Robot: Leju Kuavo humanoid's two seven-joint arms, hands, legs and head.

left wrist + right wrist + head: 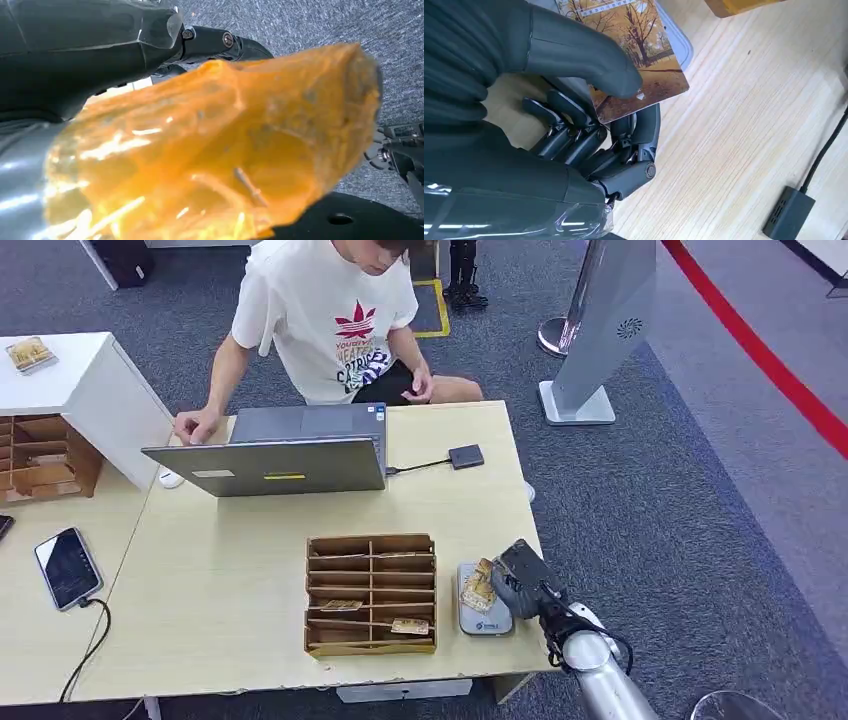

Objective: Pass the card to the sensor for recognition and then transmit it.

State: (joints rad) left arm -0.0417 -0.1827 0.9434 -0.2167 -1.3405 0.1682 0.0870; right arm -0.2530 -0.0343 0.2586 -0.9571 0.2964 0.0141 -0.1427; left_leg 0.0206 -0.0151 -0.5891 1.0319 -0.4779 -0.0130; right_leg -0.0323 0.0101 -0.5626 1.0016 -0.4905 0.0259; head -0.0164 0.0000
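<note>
The right hand [522, 578] is working close to the table [200, 610]'s right edge, with bare wood between the sensor [484, 618] and that edge. It's reaching in from below, thumb and fingers pinching one card [634, 47] right over the one grey sensor. The left hand [210, 150] is wrapped in orange film, so can't tell its state.

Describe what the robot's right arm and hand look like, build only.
The right arm is a silver metal tube with a black cable looping at the wrist. The right hand has a dark grey ribbed cover, a thick smooth grey thumb and darker jointed fingers with exposed screws.
</note>
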